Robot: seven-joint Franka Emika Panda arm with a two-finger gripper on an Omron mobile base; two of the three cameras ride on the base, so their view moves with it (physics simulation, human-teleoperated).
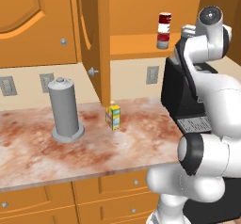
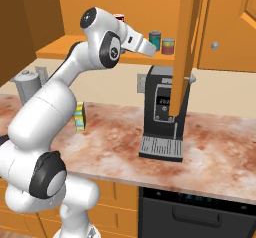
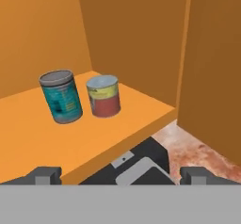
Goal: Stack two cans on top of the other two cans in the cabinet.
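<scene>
My gripper (image 3: 120,175) is open wide and holds nothing; its two dark tips sit far apart at the bottom of the hand view. It is up by the cabinet (image 3: 136,35) shelf. Just ahead on the shelf stand a teal blue can (image 3: 60,97) and a can with a red band (image 3: 104,96), side by side and close together. From the left base view I see a stack of two cans (image 1: 164,30) further along the shelf, one on top of the other. Down on the counter (image 1: 70,152) are a yellow carton (image 1: 113,116), a tall grey canister (image 1: 65,110) and a black coffee machine (image 2: 163,114).
</scene>
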